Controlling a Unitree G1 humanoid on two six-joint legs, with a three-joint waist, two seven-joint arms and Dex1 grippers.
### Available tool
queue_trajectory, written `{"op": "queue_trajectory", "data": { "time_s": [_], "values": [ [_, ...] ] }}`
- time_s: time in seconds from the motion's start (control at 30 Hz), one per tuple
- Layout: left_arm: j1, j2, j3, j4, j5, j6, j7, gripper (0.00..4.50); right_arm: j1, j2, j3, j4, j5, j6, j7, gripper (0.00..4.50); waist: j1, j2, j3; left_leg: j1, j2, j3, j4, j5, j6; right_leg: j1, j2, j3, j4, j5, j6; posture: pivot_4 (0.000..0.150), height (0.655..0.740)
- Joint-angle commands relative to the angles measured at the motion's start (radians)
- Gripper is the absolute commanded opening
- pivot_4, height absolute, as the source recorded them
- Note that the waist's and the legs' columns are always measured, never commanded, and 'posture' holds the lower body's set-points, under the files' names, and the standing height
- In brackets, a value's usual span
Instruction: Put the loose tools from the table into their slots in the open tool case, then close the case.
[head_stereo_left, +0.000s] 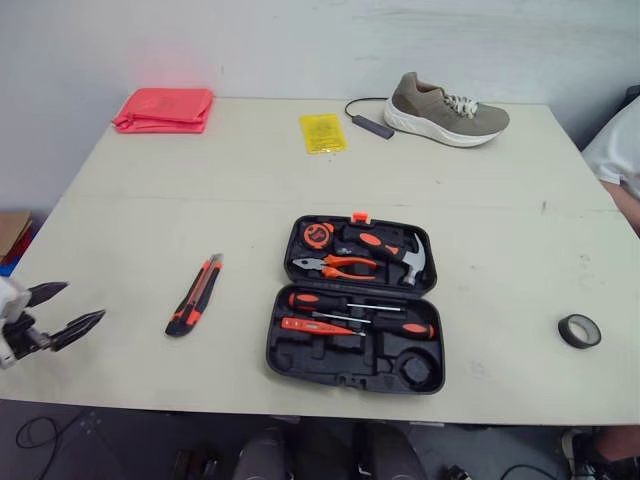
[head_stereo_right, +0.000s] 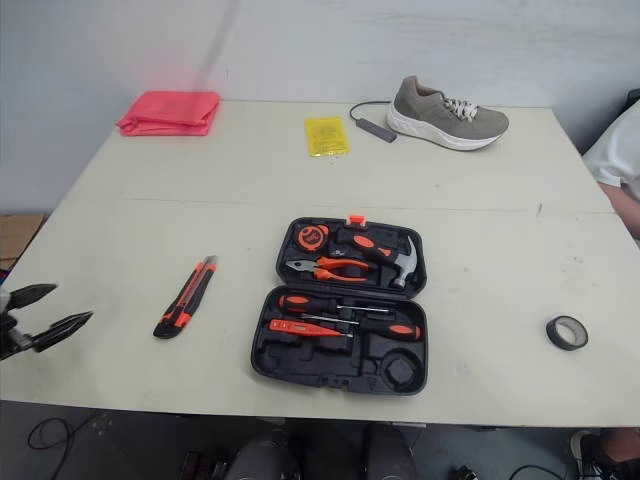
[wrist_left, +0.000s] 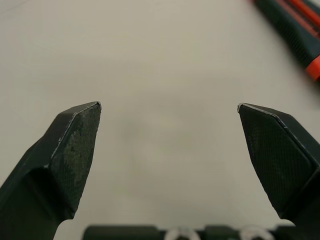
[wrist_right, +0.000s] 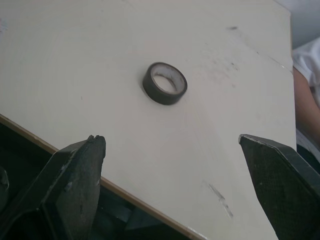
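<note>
**Head view:** The tool case (head_stereo_left: 355, 305) is seen lying open at the centre of the table (head_stereo_left: 200, 190), near the front edge. A hammer (head_stereo_left: 405, 255), pliers (head_stereo_left: 335, 265) & a tape measure (head_stereo_left: 318, 235) are seated in the far half, and screwdrivers (head_stereo_left: 350, 305) in the near half. A utility knife (head_stereo_left: 195, 295) is laid loose on the tabletop to the case's left, not touching it. A tape roll (head_stereo_left: 579, 330) is laid flat well to the case's right, near the front edge. Along the far edge a pink cloth (head_stereo_left: 165, 108), a yellow packet (head_stereo_left: 323, 132) & a shoe (head_stereo_left: 445, 110) are placed. The left gripper (head_stereo_left: 84, 301) is held by the front-left corner, well apart from the knife, w/ fingers spread & nothing gripped.

**L wrist view:** Both pads are seen wide apart over bare tabletop, nothing between them. Part of the knife is caught at one corner.

**R wrist view:** The right gripper (wrist_right: 170, 139) is held wide open & empty at the table's edge. The tape roll is seen beyond the fingertips, untouched.
</note>
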Motion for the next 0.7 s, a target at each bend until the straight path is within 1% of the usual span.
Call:
{"op": "queue_trajectory", "data": {
  "time_s": [0.03, 0.07, 0.17, 0.27, 0.37, 0.5, 0.57, 0.7],
  "values": [
    [-0.01, 0.031, 0.038, -0.019, -0.011, -0.002, 0.014, 4.44, -0.031, -0.029, -0.001, -0.024, 0.008, -0.02, -0.005, 4.5, 0.001, 0.001, 0.0, 0.0, 0.0, 0.0, 0.0, 0.0, 0.0, 0.0, 0.0, 0.0, 0.0, 0.0, 0.0, 0.15, 0.74],
    [-0.014, 0.028, 0.035, -0.029, -0.013, 0.002, 0.017, 4.44, -0.039, -0.027, 0.01, -0.039, 0.009, -0.016, -0.006, 4.5, 0.002, 0.001, 0.0, 0.0, 0.0, 0.0, 0.0, 0.0, 0.0, 0.0, -0.001, 0.0, 0.0, 0.0, 0.0, 0.15, 0.74],
    [-0.024, 0.002, 0.013, -0.115, -0.03, 0.036, 0.03, 4.44, -0.078, -0.001, 0.079, -0.189, 0.027, 0.043, -0.033, 4.5, 0.002, 0.001, 0.0, 0.0, 0.0, -0.001, -0.003, 0.001, -0.003, -0.001, -0.001, 0.0, 0.0, -0.001, -0.001, 0.15, 0.74],
    [-0.029, -0.022, -0.003, -0.219, -0.055, 0.114, 0.059, 4.44, -0.106, 0.019, 0.134, -0.33, 0.038, 0.108, -0.079, 4.5, 0.001, 0.002, 0.0, 0.0, 0.0, -0.001, -0.006, 0.002, -0.005, -0.001, -0.001, 0.0, 0.0, -0.001, -0.002, 0.15, 0.74],
    [-0.02, -0.041, -0.02, -0.427, -0.117, 0.375, 0.175, 4.44, -0.164, 0.029, 0.226, -0.516, 0.043, 0.185, -0.144, 4.5, -0.002, 0.003, 0.0, 0.0, 0.0, 0.0, -0.007, 0.004, -0.008, -0.002, 0.0, 0.0, 0.001, -0.001, -0.002, 0.15, 0.74],
    [-0.008, -0.061, -0.052, -0.648, -0.184, 0.61, 0.266, 4.44, -0.229, 0.048, 0.319, -0.67, 0.047, 0.258, -0.21, 4.5, 0.001, 0.003, 0.0, 0.0, -0.001, 0.0, -0.007, 0.006, -0.009, -0.002, 0.0, 0.0, 0.001, -0.001, -0.002, 0.15, 0.74],
    [-0.044, -0.077, -0.084, -0.762, -0.249, 0.803, 0.367, 4.44, -0.283, 0.075, 0.407, -0.757, 0.048, 0.278, -0.231, 4.5, 0.001, 0.002, 0.0, 0.0, -0.001, 0.0, -0.007, 0.008, -0.009, -0.002, 0.001, 0.0, 0.001, -0.001, -0.001, 0.15, 0.74],
    [-0.126, -0.122, -0.106, -0.869, -0.283, 1.061, 0.556, 4.44, -0.325, 0.101, 0.518, -0.87, 0.064, 0.329, -0.236, 4.5, 0.005, 0.002, 0.001, -0.001, -0.001, 0.0, -0.006, 0.01, -0.006, -0.001, 0.001, 0.0, 0.004, -0.001, -0.001, 0.15, 0.74]
  ]
}}
